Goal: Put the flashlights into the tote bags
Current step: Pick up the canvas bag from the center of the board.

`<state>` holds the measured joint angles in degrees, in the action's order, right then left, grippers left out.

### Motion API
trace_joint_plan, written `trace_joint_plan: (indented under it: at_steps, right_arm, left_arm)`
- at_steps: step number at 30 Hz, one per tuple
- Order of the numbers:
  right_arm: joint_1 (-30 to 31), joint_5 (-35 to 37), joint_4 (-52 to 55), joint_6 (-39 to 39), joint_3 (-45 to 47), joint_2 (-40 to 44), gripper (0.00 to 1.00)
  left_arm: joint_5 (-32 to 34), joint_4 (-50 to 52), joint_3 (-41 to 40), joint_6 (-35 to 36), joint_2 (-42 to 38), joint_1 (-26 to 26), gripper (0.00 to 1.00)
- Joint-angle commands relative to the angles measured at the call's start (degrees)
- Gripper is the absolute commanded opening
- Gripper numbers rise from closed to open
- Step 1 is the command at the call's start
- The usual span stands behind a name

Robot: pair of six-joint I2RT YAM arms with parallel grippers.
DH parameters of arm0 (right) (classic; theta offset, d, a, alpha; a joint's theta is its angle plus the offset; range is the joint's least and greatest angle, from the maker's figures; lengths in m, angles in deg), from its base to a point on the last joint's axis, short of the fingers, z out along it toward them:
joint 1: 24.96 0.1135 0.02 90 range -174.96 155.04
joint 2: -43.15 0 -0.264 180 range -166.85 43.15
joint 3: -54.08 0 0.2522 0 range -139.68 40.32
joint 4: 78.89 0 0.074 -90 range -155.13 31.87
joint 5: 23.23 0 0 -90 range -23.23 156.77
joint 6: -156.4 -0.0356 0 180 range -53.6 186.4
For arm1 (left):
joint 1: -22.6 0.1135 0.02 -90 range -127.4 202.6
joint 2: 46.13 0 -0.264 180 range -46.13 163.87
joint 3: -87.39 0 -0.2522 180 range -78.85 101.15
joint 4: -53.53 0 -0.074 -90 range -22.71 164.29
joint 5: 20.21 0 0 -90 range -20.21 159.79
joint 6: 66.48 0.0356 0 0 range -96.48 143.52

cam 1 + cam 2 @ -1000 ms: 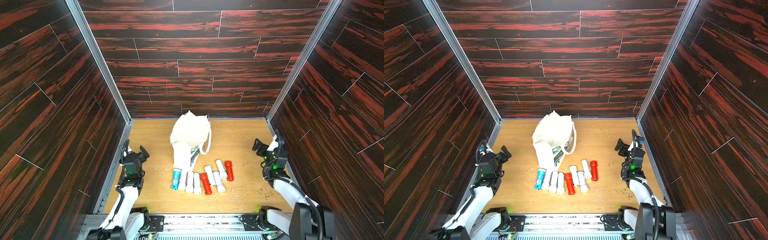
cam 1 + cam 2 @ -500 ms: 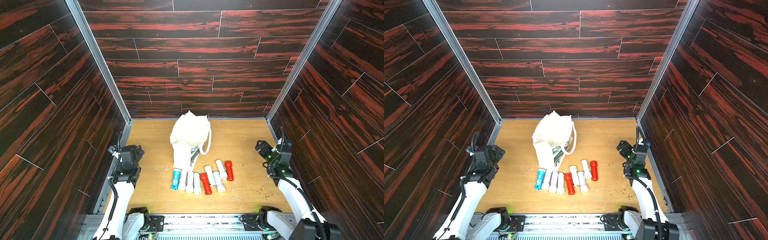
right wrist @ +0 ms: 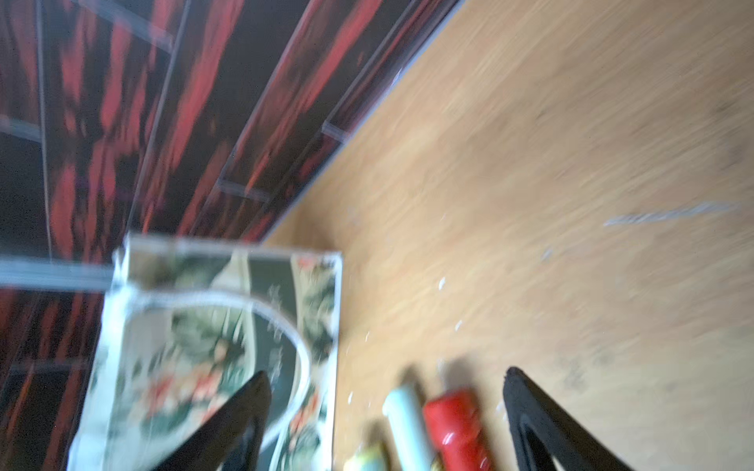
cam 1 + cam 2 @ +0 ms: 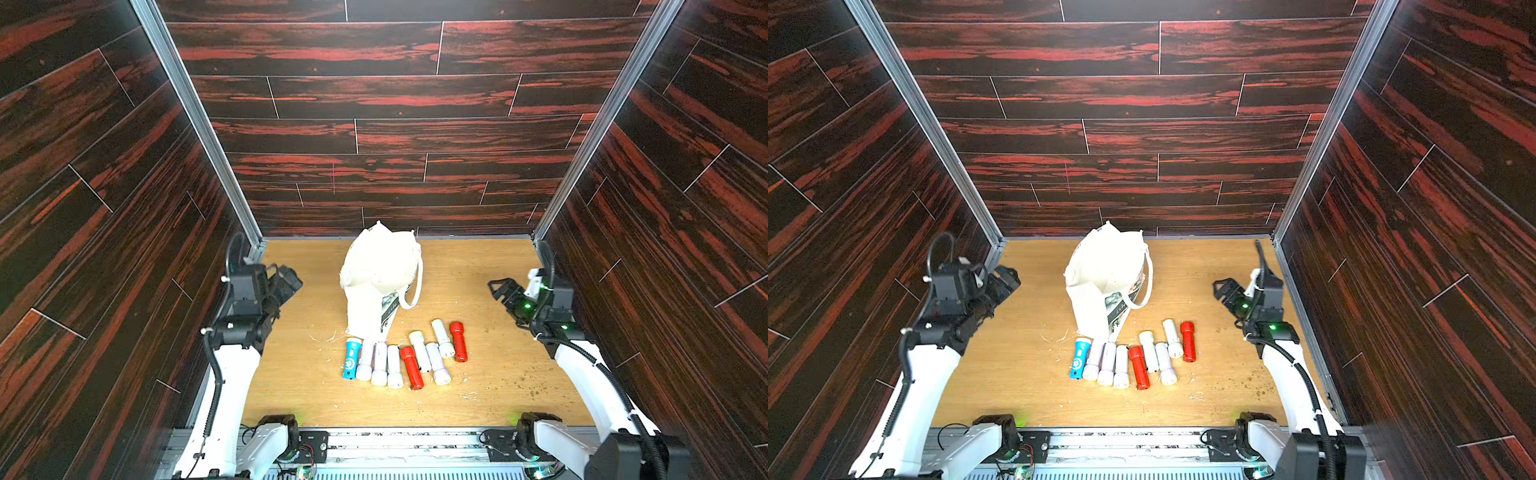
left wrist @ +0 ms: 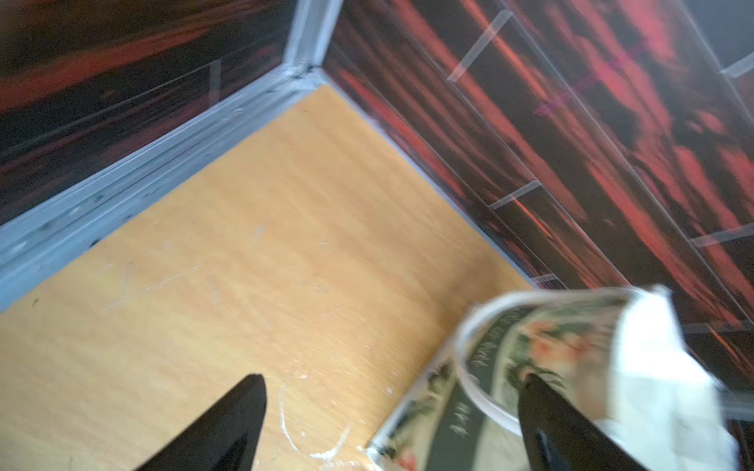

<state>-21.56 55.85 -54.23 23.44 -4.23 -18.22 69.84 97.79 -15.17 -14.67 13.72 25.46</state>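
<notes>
The left arm point(image 4: 235, 374) and right arm point(image 4: 590, 374) are white tubes with black joints. Black cables point(image 4: 214, 374) run along them. A green light point(image 4: 527, 306) glows by the black right gripper point(image 4: 500, 291).

- Your tote bag point(image 4: 1105, 279) stands slumped mid-table.
- Flashlights point(image 4: 1139, 368) lie in a row just before it.
- Your left gripper point(image 4: 1008, 279) and right gripper point(image 4: 1221, 289) hang well apart from them.

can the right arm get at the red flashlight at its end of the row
Probably yes. The right gripper hangs open over bare table, and the red flashlight lies at the row's near end with nothing between; a white flashlight sits close beside it.
</notes>
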Motion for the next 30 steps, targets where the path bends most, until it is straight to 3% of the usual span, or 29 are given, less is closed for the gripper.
trace_joint_plan:
  at_steps: [1,7,12,18,24,30]
  right_arm:
    - [5.91,3.98,5.61,1.15,-3.22,1.85,0.89]
    - [19.37,12.76,8.64,3.53,-6.33,2.29,0.89]
    - [25.69,13.7,9.18,5.25,-7.86,2.57,0.9]
    - [26.65,10.27,11.48,6.41,-10.16,3.51,0.9]
    - [26.62,11.57,15.03,7.36,-11.5,4.82,0.9]
    - [26.66,12.02,16.52,7.52,-11.93,5.55,0.89]
  left_arm:
    - [-3.47,8.22,8.94,5.49,5.53,-1.33,0.99]
    - [-0.46,15.42,23.15,12.81,15.67,-6.81,0.99]
    - [1.6,22.7,33.39,18.27,24.22,-11.61,0.99]
    - [4.5,32.31,46.39,23.8,34.85,-16.69,0.99]
    - [4.58,36.68,54.83,26.65,41.75,-20.45,0.99]
    - [5.64,38.29,58.25,26.98,46.8,-21.49,0.87]
